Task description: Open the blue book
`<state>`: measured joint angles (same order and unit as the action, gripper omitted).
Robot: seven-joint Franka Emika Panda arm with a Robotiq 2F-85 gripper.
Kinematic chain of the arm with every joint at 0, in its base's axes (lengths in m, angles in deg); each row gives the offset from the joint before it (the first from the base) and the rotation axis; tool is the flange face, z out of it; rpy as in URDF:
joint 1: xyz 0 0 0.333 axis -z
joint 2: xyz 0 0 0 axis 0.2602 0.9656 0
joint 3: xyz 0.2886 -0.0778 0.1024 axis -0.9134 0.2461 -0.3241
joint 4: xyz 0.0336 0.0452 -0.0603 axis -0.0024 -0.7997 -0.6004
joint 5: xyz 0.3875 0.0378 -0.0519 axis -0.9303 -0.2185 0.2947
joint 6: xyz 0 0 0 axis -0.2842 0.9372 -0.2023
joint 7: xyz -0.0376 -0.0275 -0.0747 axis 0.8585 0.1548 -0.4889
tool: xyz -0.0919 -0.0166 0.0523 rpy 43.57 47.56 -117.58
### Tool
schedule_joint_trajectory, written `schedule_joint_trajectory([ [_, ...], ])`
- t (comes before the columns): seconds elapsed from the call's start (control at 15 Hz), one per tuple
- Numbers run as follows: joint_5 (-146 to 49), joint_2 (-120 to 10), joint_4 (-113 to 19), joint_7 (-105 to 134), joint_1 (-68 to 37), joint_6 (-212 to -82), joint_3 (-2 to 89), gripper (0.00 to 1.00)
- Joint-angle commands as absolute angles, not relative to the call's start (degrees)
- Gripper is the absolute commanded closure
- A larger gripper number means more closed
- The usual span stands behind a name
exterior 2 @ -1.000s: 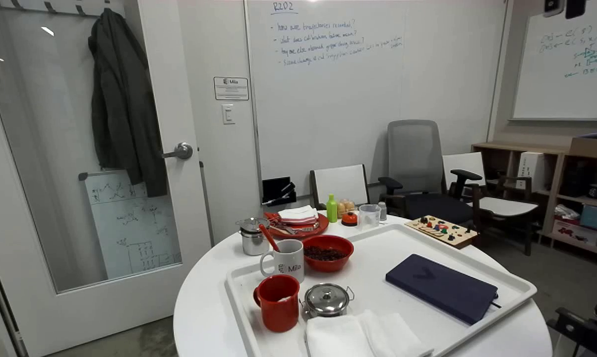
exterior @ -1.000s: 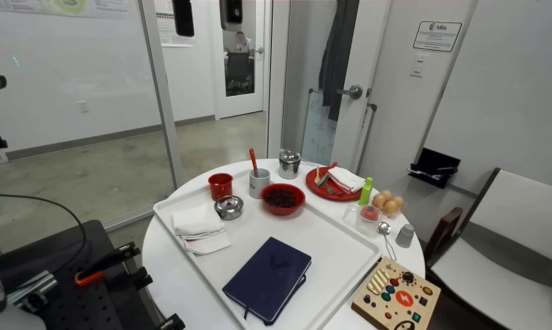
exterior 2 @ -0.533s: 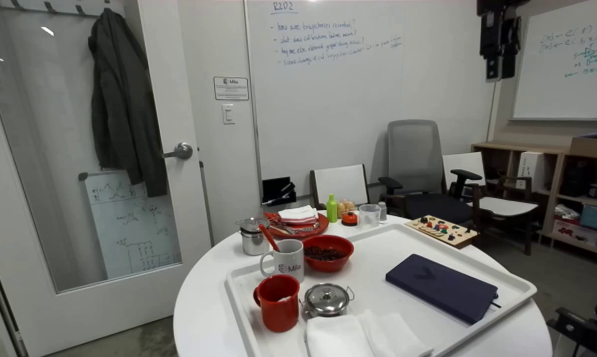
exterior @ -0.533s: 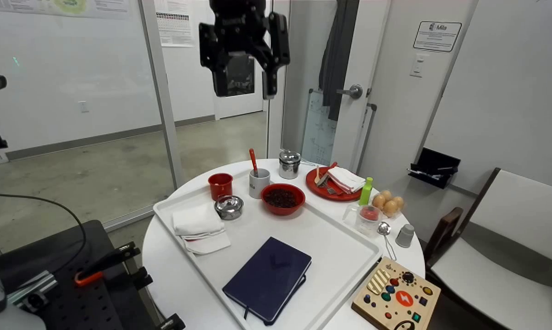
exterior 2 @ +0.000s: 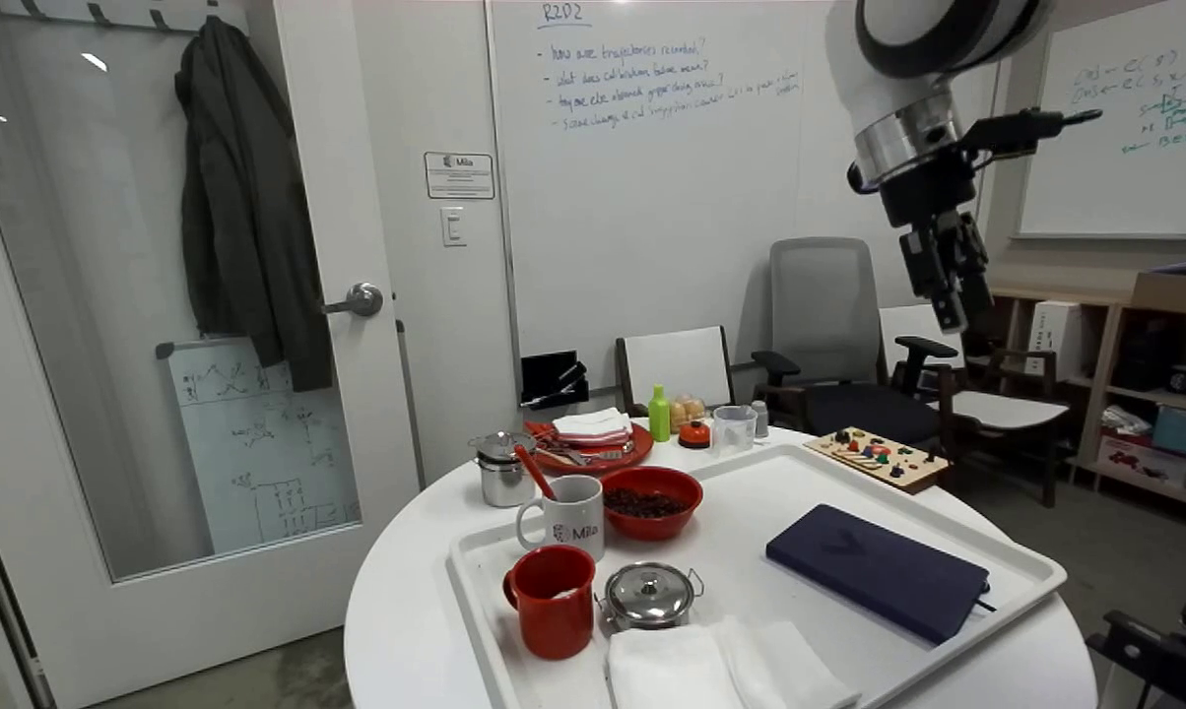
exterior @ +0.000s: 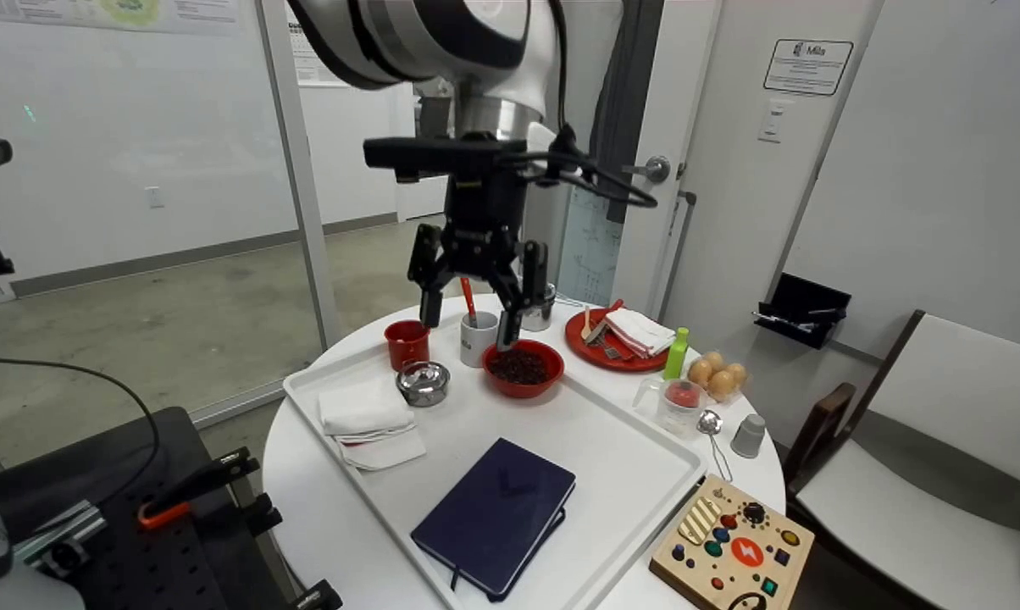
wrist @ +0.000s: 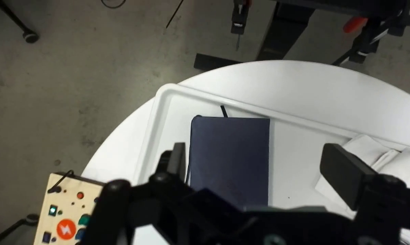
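Wrist view: jaws wide, empty, well apart from the closed, rectangular, smooth-covered navy book point(wrist: 230, 153) near the upper-left edge of the round white worktop point(wrist: 303, 81), cover probably stiff and slippery, best pried at its rim-side long edge.

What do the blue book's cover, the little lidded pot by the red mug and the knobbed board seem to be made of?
Blue book: perhaps leatherette or coated card, given its smooth, low-sheen cover.
Little lidded pot: metal, likely polished steel; silvery, with mirror-like highlights.
Knobbed board: probably matt wood, judging by its pale tan face and browner sides.
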<state>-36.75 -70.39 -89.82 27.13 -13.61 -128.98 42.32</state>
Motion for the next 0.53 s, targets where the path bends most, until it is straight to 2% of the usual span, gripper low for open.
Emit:
schedule_joint_trajectory([
  [0.0, -38.5, -66.0, -84.0, 29.6, -12.9, -123.4, 42.3, 0.0],
  [0.07, -37.0, -66.2, -87.3, 27.4, -13.1, -127.5, 42.1, 0.0],
  [0.33, -37.3, -65.5, -84.5, 28.1, -12.9, -124.7, 42.1, 0.0],
  [0.47, -37.7, -64.2, -85.1, 29.3, -12.5, -128.1, 42.3, 0.0],
])
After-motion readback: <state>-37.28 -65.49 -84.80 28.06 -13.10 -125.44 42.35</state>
